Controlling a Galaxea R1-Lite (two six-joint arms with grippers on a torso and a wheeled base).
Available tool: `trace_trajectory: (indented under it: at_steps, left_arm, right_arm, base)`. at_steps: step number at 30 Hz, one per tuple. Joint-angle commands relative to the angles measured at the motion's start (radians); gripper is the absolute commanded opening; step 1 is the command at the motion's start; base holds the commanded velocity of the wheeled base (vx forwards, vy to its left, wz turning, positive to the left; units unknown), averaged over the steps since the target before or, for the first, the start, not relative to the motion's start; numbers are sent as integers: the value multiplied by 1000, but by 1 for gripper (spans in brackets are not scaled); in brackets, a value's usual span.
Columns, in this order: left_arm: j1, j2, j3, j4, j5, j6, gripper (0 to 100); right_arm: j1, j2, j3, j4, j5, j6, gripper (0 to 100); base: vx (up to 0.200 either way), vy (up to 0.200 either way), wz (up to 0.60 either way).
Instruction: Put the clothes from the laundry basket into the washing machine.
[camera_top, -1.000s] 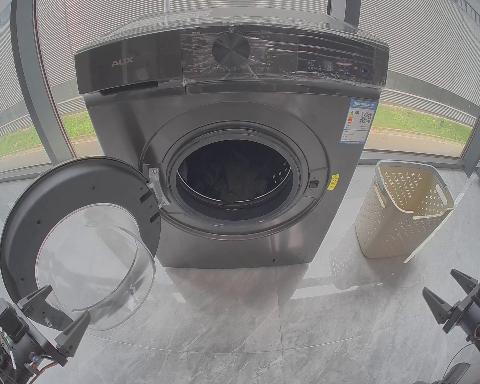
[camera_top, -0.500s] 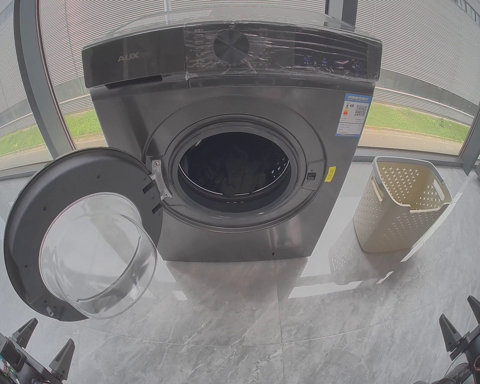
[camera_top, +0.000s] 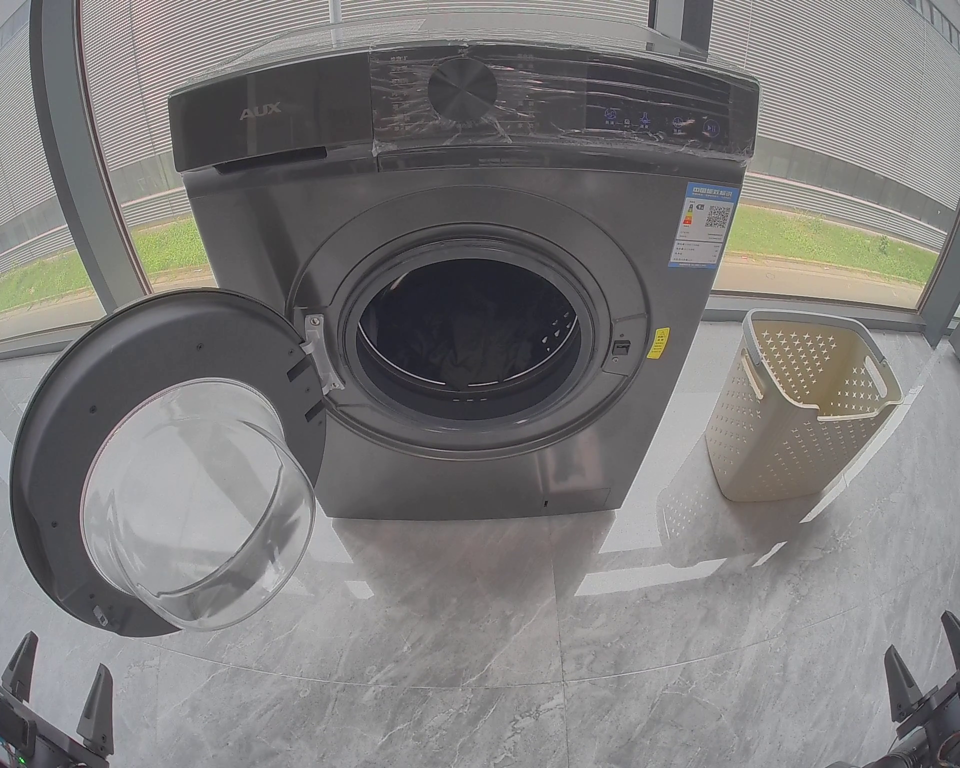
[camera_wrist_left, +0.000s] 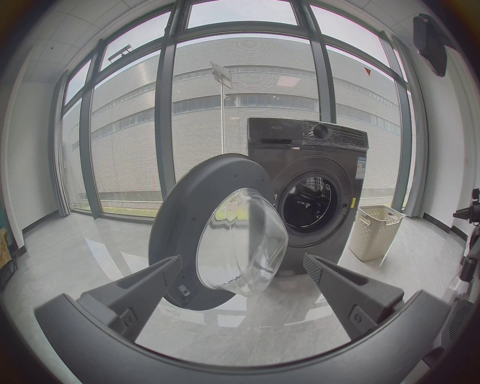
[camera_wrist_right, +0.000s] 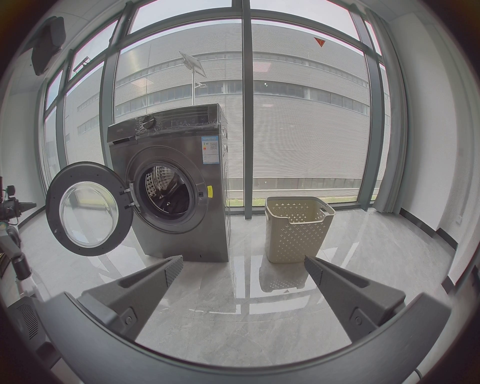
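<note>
Both pincers are wide apart and hold nothing. On my screen I see the left pincer (camera_top: 60, 668) low over the shiny grey stone floor (camera_top: 560, 640), in front of the round grey door with the clear bowl-shaped window (camera_top: 130, 350). Its two black pointed fingers (camera_wrist_left: 145, 280) touch nothing, and there is a big gap between them. The right pincer (camera_top: 920, 648) is low over the floor on the other side, well apart from the cream plastic laundry basket with little holes (camera_top: 760, 440). Its fingers are spread just as far and touch nothing too.

The big grey front-loading washing machine (camera_top: 260, 240) stands upright by the tall windows (camera_top: 850, 150). Its door is swung fully open to the left on its hinge. Dark clothes (camera_top: 470, 345) lie in a heap at the bottom of the drum. The basket stands upright on the floor just beside the machine, on its right side, with its open top up. Both pincers are well apart from the drum.
</note>
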Motion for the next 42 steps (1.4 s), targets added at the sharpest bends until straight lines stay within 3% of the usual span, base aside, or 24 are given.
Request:
trace_trajectory:
  at_steps: [1, 3, 5, 13, 29, 42]
  left_arm:
    - [5, -52, 18, 24, -27, 4, 100]
    - [5, -52, 16, 78, -73, 4, 100]
    - [5, -52, 12, 85, -86, 2, 100]
    - [6, -52, 18, 65, -60, 4, 100]
    - [6, -52, 18, 65, -59, -1, 100]
    - [5, -52, 18, 65, -60, -4, 100]
  right_arm:
    - [14, -63, 18, 6, 13, 4, 100]
    - [14, -65, 18, 6, 11, 5, 100]
    - [14, -65, 18, 6, 11, 10, 100]
    - [13, -65, 18, 5, 14, -4, 100]
    - [14, -65, 18, 5, 14, -4, 100]
    - [14, -65, 18, 5, 14, -4, 100]
  base:
    - [0, 0, 0]
    - [0, 0, 0]
    - [0, 0, 0]
    - [-75, 0, 0]
    - [0, 0, 0]
    - [0, 200, 0]
